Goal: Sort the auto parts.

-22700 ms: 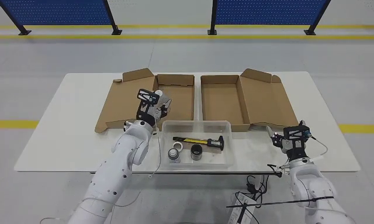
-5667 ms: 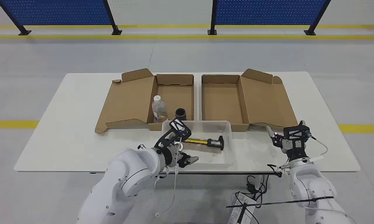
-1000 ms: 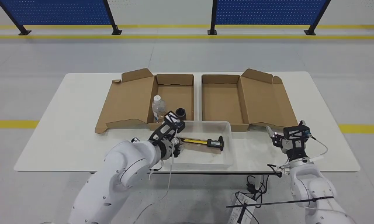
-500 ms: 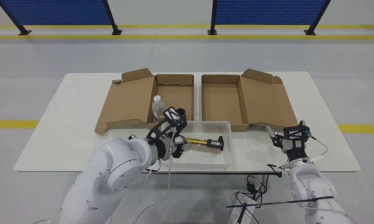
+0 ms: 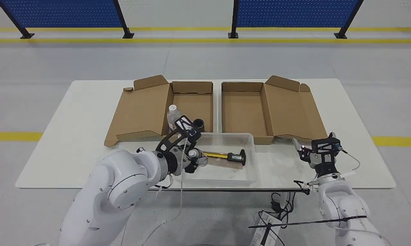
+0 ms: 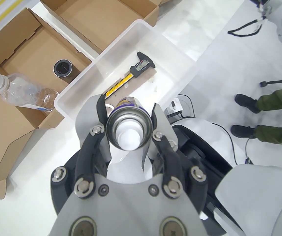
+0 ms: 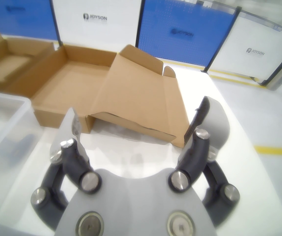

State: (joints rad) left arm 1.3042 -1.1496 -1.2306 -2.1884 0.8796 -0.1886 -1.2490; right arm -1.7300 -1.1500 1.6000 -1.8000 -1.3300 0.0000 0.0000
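Observation:
My left gripper (image 6: 129,114) is shut on a silver metal cylinder (image 6: 129,130) with a purple band, held above the near left corner of the clear plastic bin (image 6: 141,29). In the top view that gripper (image 5: 192,157) hangs over the bin's left end (image 5: 250,137). A black and yellow caliper (image 6: 133,72) lies in the bin (image 5: 221,156). The left cardboard box (image 5: 192,88) holds a clear bottle (image 6: 20,92) and a black cylinder (image 6: 62,67). My right gripper (image 7: 138,120) stands open and empty near the table's right front edge (image 5: 308,149).
The right cardboard box (image 5: 247,111) lies open with its flap (image 7: 141,99) stretched toward my right gripper. A person's feet (image 6: 244,114) stand on the floor beside the table. Cables hang below the table's front edge (image 5: 282,204).
My left gripper has moved from the left box over to the bin and picked up the metal cylinder. The right arm has kept still.

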